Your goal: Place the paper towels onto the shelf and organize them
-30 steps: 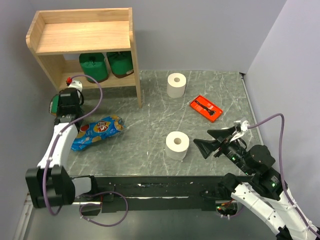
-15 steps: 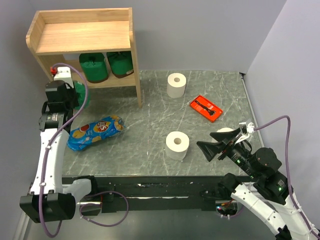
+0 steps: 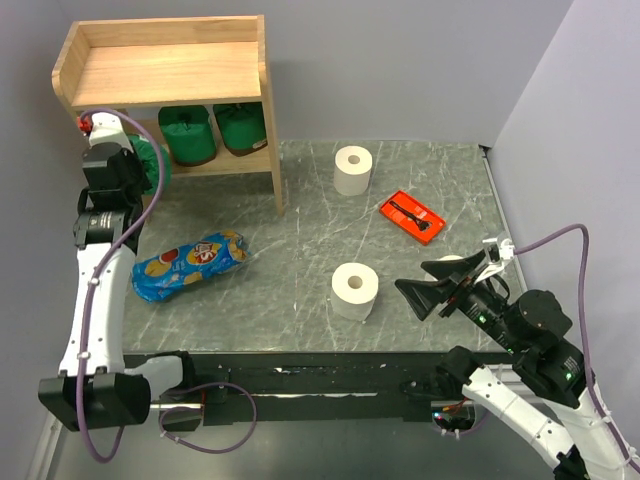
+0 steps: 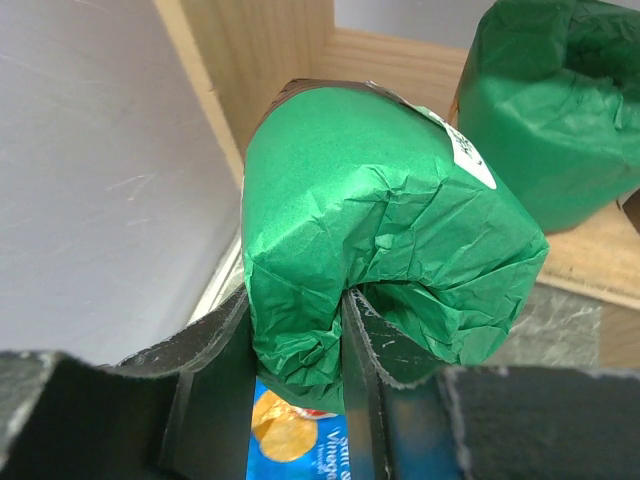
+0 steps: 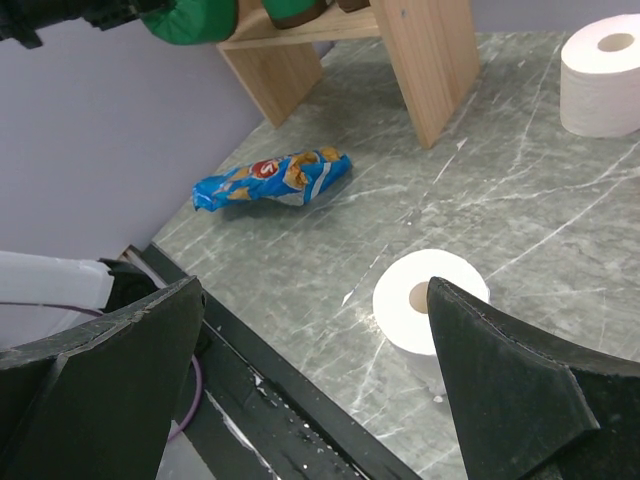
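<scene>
**Near to far.** My right jaws stand wide open and hold nothing, poised beside the near white roll (image 3: 354, 290) on the desk (image 3: 300, 230). A white shape (image 3: 452, 261), mostly hidden behind them, is probably another roll. Beyond lie the snack bag (image 3: 190, 265) and the orange tray (image 3: 412, 217), then the far white roll (image 3: 353, 170). My left jaws are clamped on a green roll (image 4: 380, 270), held at the front left corner of the lower tier of the shelf (image 3: 160, 75) and apparently not yet set down. The left shelved roll (image 3: 187, 134) and right shelved roll (image 3: 240, 127) already stand there. Progress, by my estimate, is about a third: the held roll and the white rolls remain.
</scene>
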Controlling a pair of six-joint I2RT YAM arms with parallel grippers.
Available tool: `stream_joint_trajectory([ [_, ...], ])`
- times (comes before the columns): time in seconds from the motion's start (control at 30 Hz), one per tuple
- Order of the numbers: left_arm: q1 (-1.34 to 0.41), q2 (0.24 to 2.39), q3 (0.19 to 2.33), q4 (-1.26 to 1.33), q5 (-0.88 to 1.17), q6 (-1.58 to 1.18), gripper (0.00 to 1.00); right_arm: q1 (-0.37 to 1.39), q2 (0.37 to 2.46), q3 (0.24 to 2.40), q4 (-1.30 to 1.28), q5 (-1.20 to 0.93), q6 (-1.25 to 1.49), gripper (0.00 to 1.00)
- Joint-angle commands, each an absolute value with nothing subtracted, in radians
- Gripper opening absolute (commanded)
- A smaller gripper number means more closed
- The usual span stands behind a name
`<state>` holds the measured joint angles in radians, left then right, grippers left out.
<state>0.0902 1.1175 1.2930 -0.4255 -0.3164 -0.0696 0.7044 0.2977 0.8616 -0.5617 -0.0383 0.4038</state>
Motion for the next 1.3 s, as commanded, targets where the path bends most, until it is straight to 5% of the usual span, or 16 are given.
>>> stream_joint_trajectory([
  [0.0,0.089,1.140,1.361,-0.284,-0.305,-0.150,0.28,0.707,0.313,0.914,-0.566,-0.031,0.416,1.00],
  [0.83,0.089,1.284,1.348,-0.127,-0.419,-0.213,0.41,0.709,0.330,0.934,-0.566,-0.011,0.428,1.00],
  [1.1,0.089,1.311,1.321,-0.035,-0.399,-0.184,0.69,0.706,0.348,0.948,-0.566,-0.017,0.420,1.00],
  [1.27,0.089,1.309,1.344,-0.049,-0.391,-0.183,0.76,0.707,0.364,0.962,-0.578,-0.025,0.417,1.00],
])
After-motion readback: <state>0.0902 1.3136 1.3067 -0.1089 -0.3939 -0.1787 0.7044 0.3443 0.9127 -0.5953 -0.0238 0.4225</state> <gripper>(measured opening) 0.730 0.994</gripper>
